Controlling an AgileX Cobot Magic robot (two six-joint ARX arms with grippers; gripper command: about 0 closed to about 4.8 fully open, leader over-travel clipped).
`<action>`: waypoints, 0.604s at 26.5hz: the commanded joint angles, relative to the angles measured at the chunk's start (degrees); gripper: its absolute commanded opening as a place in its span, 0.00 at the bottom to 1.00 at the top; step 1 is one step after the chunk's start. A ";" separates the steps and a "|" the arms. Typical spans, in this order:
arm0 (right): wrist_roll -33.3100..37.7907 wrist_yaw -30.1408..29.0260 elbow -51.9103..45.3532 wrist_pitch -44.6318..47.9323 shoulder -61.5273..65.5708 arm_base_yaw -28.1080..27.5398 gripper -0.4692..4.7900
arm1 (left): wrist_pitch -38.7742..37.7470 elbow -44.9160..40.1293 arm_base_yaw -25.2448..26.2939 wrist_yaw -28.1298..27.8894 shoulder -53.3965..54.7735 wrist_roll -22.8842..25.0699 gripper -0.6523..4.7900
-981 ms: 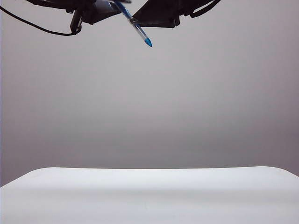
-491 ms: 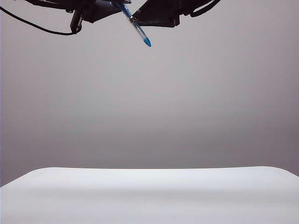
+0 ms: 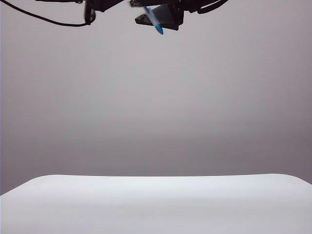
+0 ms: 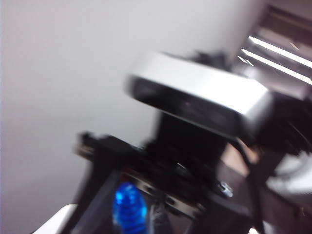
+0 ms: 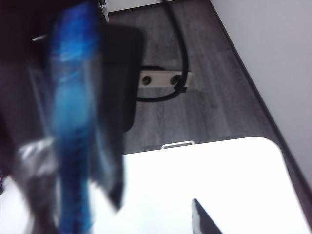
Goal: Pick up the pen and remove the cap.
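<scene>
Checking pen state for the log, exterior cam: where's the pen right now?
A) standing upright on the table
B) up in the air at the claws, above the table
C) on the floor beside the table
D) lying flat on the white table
B: the pen hangs tilted, blue end down, at the top of the exterior view by the left claw and right claw, far above the white table.

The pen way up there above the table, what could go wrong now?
The pen hangs high over the table, seemingly pinched only by the left hand; a slip means a long fall. The right hand beside it looks open, so no backup, and it could knock the pen.
</scene>
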 commanded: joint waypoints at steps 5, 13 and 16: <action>-0.17 -3.54 0.31 -7.19 -0.28 -0.44 0.61 | 1.07 0.13 0.33 7.26 -0.22 12.61 0.20; -0.22 -3.87 0.31 -11.39 -0.28 -0.44 0.55 | 0.85 0.13 2.51 9.38 -0.22 12.55 0.20; -0.22 -4.26 0.31 -12.28 -0.28 -0.35 0.52 | 0.31 0.13 2.80 11.76 -0.20 12.44 0.20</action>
